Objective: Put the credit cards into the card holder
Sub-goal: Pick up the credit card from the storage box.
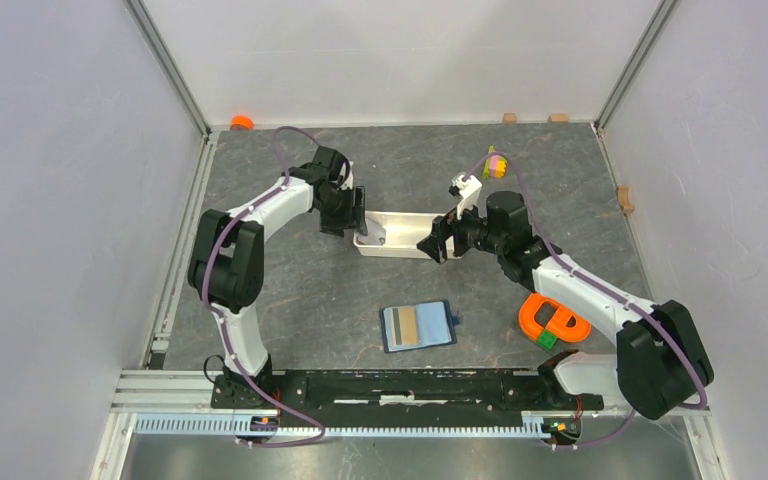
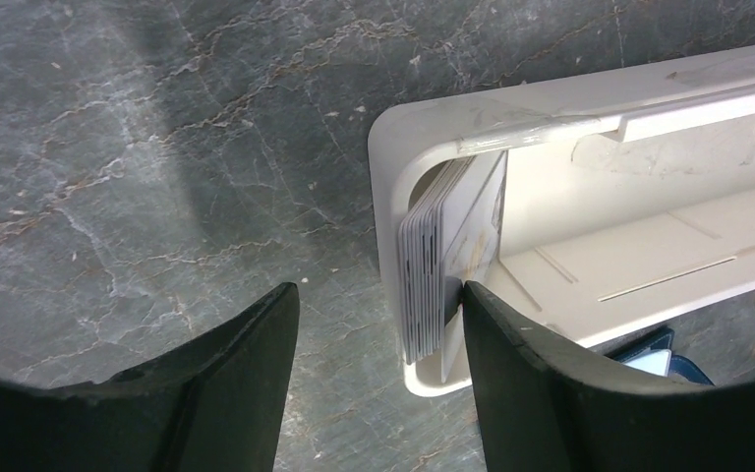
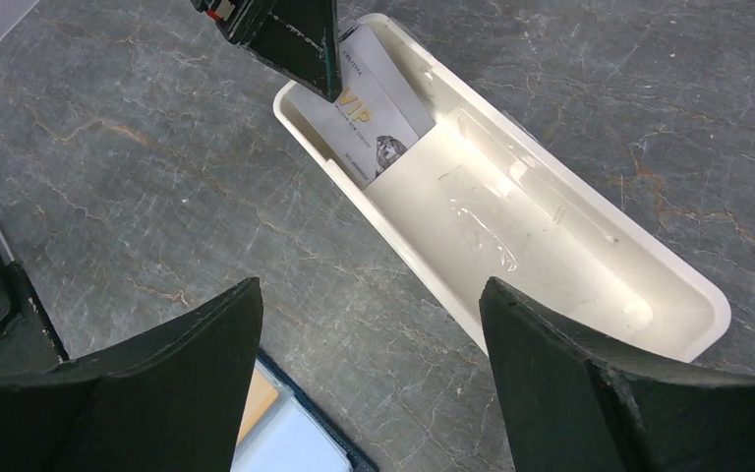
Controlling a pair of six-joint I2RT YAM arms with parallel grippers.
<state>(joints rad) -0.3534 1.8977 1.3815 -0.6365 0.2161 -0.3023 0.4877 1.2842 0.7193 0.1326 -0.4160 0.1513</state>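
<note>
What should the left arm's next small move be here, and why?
Probably close the left gripper gently. It is open and straddles the end wall of the white tray: one finger is inside against the credit cards, which stand on edge there, and the other is outside. Closing would pin the stack against the wall, ready to slide cards upward.

The white tray's (image 2: 390, 187) end wall is standing between the left gripper's (image 2: 378, 295) spread fingers, pressing the upright credit cards (image 2: 428, 265) close behind it. Beyond them, the tray's trough is lying open. Bare table (image 1: 310, 290) is surrounding the card holder (image 1: 418, 326).
</note>
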